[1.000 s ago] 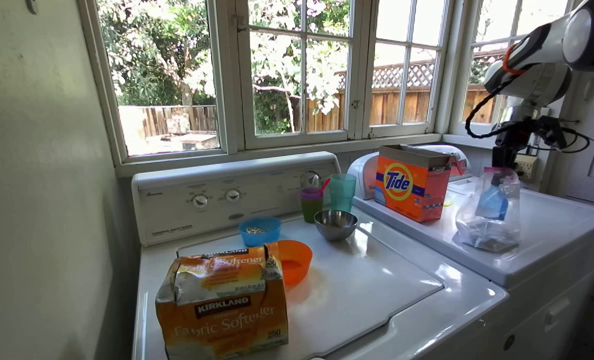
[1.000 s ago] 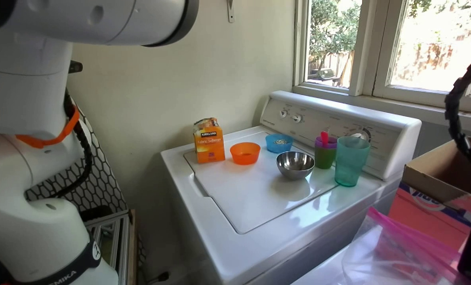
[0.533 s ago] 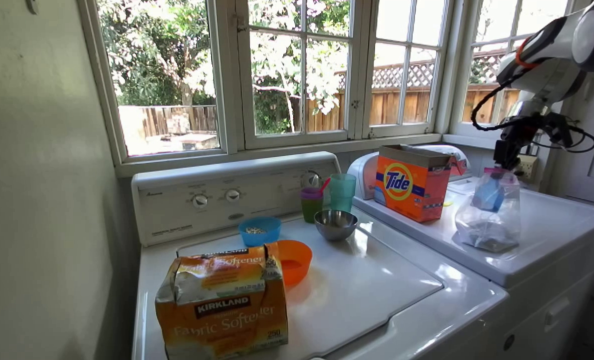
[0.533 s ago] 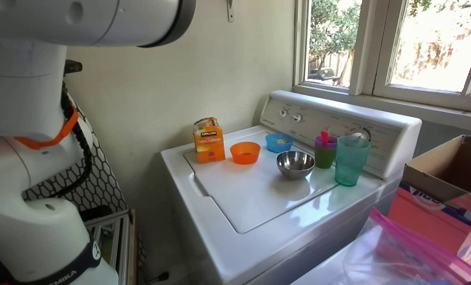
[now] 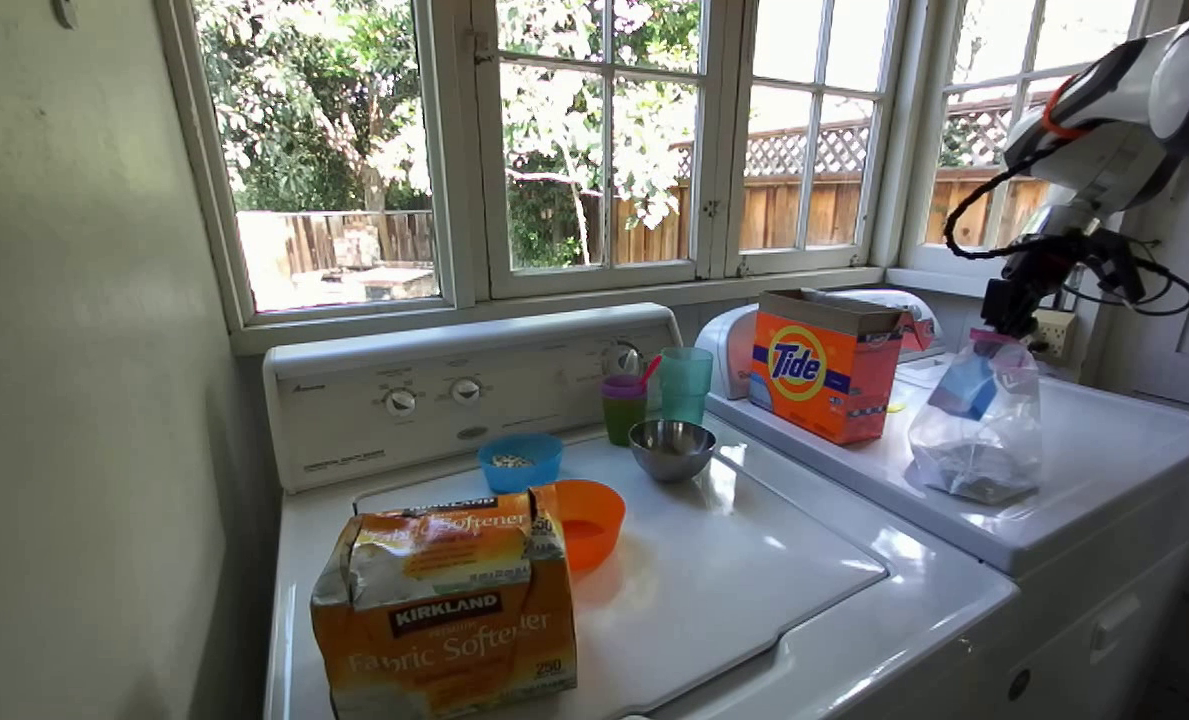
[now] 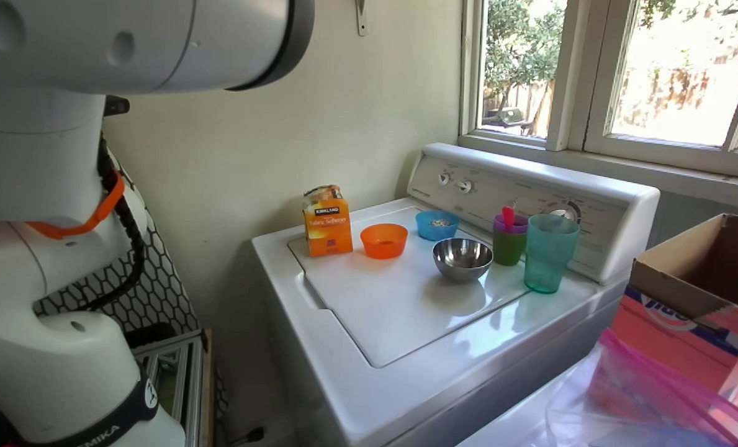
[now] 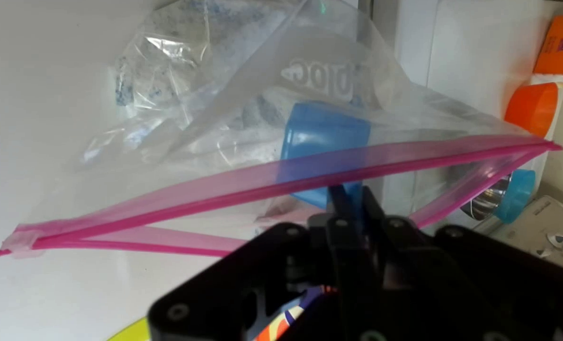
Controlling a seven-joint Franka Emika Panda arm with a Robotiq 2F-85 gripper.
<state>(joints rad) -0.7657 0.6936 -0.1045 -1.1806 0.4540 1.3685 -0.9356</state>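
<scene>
A clear zip bag with a pink zip edge (image 7: 243,199) stands open-topped on the right-hand white machine, with speckled powder in its bottom. The bag shows in both exterior views (image 5: 989,460) (image 6: 629,397). A blue scoop (image 7: 326,130) is inside the bag, above the powder, tilted. It shows through the plastic in an exterior view (image 5: 966,388). My gripper (image 7: 354,196) is at the bag's mouth, fingers close together with the scoop's blue handle between them. In an exterior view the gripper (image 5: 1009,325) points down into the bag, leaning. What the scoop contains is hidden.
An orange Tide box (image 5: 824,370) stands close beside the bag. On the left-hand machine are a steel bowl (image 5: 672,452), teal cup (image 5: 686,385), green and purple cups (image 5: 624,410), blue bowl (image 5: 520,465), orange bowl (image 5: 594,525) and fabric softener box (image 5: 449,620).
The gripper and wrist have tilted. The scoop has swung from nearly upright to a slant, moving up and left in an exterior view. The bag's top has shifted slightly.
</scene>
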